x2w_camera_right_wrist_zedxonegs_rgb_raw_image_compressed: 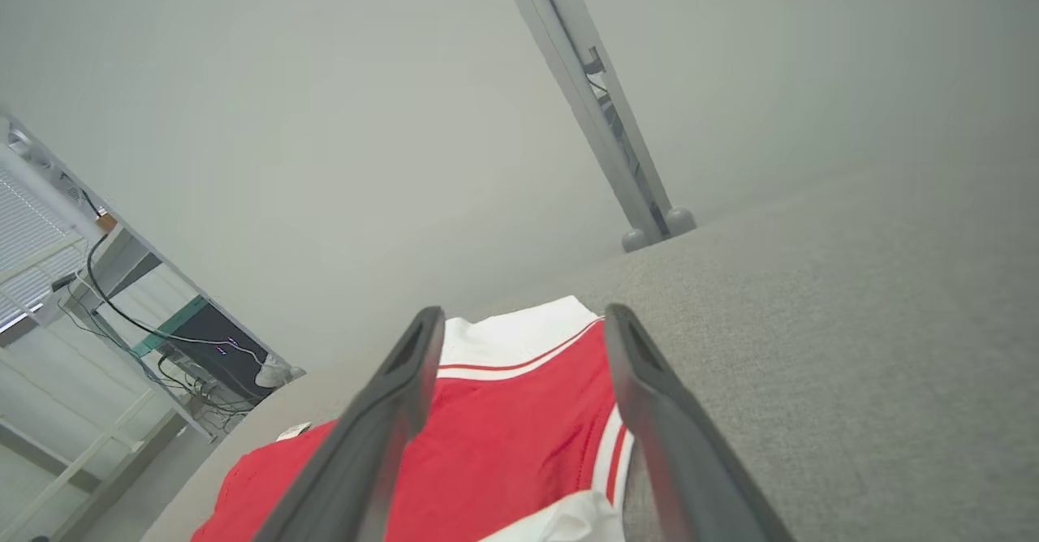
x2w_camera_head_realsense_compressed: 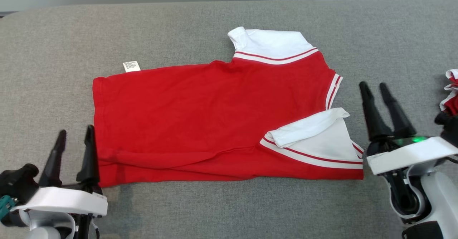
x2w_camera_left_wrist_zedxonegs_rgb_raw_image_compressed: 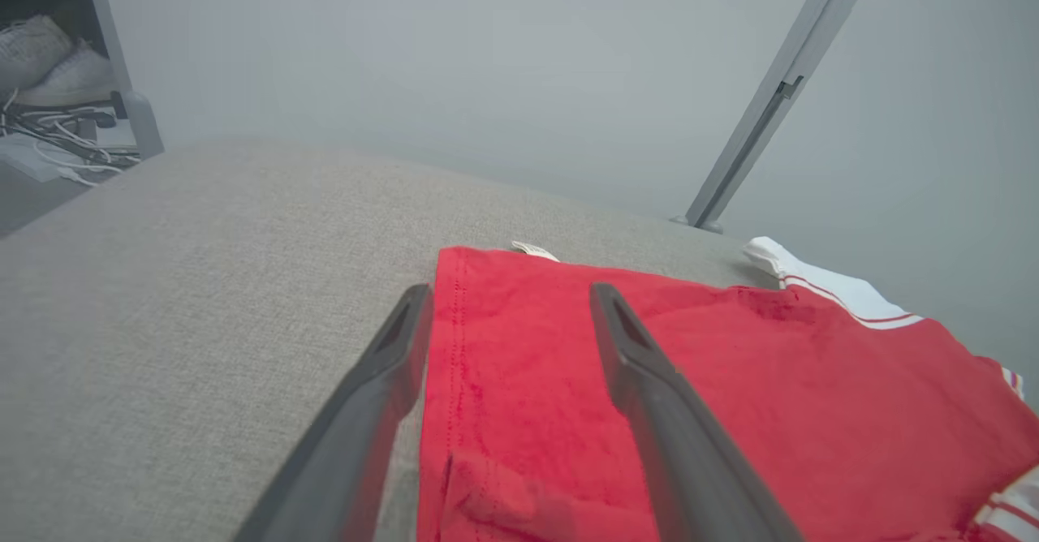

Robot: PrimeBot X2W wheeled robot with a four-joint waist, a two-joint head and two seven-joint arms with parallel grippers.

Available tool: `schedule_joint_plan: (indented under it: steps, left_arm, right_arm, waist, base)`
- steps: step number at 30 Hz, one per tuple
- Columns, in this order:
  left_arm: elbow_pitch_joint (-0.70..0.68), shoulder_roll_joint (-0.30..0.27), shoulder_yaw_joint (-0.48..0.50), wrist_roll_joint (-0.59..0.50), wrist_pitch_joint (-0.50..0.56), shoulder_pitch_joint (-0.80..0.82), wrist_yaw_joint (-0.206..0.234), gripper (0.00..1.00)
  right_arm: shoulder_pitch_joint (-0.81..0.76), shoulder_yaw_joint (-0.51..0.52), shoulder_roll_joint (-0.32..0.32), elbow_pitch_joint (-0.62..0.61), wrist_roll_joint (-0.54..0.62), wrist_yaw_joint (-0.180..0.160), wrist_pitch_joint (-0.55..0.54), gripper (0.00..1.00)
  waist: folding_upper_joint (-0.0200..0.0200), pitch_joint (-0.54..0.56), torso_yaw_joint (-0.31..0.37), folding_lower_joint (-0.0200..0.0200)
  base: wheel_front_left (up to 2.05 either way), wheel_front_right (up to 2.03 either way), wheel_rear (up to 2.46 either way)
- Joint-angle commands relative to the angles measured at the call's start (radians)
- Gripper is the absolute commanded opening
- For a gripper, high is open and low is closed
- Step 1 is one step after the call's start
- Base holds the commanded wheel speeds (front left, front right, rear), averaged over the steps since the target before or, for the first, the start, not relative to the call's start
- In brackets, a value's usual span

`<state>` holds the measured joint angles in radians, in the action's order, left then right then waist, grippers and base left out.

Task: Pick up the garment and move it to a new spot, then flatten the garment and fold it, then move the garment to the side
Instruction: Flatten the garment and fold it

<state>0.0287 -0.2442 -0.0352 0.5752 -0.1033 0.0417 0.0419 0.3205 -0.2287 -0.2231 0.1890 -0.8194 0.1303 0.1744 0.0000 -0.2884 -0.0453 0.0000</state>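
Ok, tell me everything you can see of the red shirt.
The red shirt is soft-looking knit cloth, red-bodied with white sleeves edged in red-and-white stripes. It lies flat and sideways on the grey fabric surface, hem toward the robot's left, sleeves toward its right. The far sleeve sticks out; the near sleeve is folded back onto the body. A white label pokes out at the far edge. Light creases run along the near edge. The open left gripper is at the hem corner; contact is unclear.

Garment (x2w_camera_head_realsense_compressed: 214, 124) tag (x2w_camera_head_realsense_compressed: 131, 66) print too small to read, red-and-white cloth (x2w_camera_head_realsense_compressed: 452, 88) cut off at right edge
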Motion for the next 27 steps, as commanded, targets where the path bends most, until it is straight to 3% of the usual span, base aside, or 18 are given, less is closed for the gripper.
schedule_joint_plan:
  steps: [1,7,16,27]
  left_arm:
    - [-0.016,0.000,0.008,-0.029,-0.047,0.023,0.016,1.00]
    - [-0.059,0.017,0.033,-0.095,-0.137,0.043,0.057,1.00]
    - [-0.070,0.004,0.011,-0.187,-0.155,-0.002,0.074,1.00]
    - [-0.020,-0.019,-0.027,-0.207,-0.130,-0.049,0.059,1.00]
  right_arm:
    - [-0.002,0.023,-0.010,-0.010,0.060,0.001,0.041,1.00]
    - [-0.031,0.089,0.012,-0.068,0.274,0.001,0.076,1.00]
    - [-0.142,0.192,0.078,-0.141,0.500,0.001,0.016,1.00]
    - [-0.248,0.223,0.135,-0.214,0.570,0.001,-0.040,1.00]
  waist:
    - [0.0000,0.009,-0.001,0.0000]
    - [0.0000,0.039,0.004,0.0000]
    - [0.0000,0.082,0.005,0.0000]
    - [0.0000,0.101,0.018,0.0000]
  base:
    - [0.00,0.00,0.00]
    - [0.00,0.00,0.00]
    - [0.00,0.00,0.00]
    - [0.00,0.00,0.00]
